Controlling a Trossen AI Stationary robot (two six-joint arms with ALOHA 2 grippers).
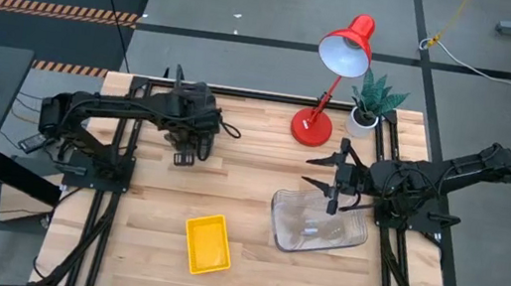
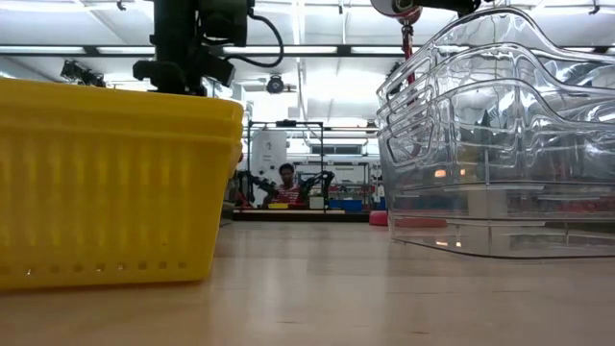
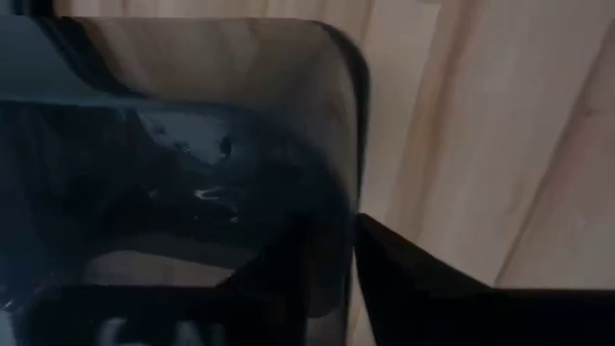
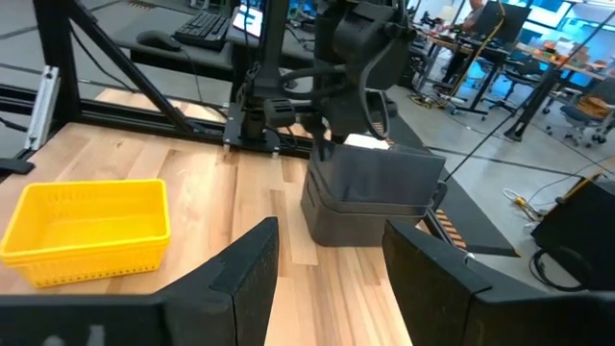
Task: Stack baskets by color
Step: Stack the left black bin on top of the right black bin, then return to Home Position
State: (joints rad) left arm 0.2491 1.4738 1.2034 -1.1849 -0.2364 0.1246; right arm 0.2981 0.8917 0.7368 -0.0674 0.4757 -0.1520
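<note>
Wooden table (image 1: 251,177) carries grey baskets (image 4: 370,197) clamped by left tool (image 1: 185,148); right tool (image 1: 335,184) gapes. Workshop desks behind.

Three clear baskets (image 2: 500,135), one yellow stack (image 1: 207,244), one grey stack (image 4: 370,197).

You have bare desk (image 1: 251,177) between the yellow plastic basket (image 1: 206,243) and the clear bins (image 1: 317,224); the red desk lamp (image 1: 330,78) blocks the far edge.
</note>
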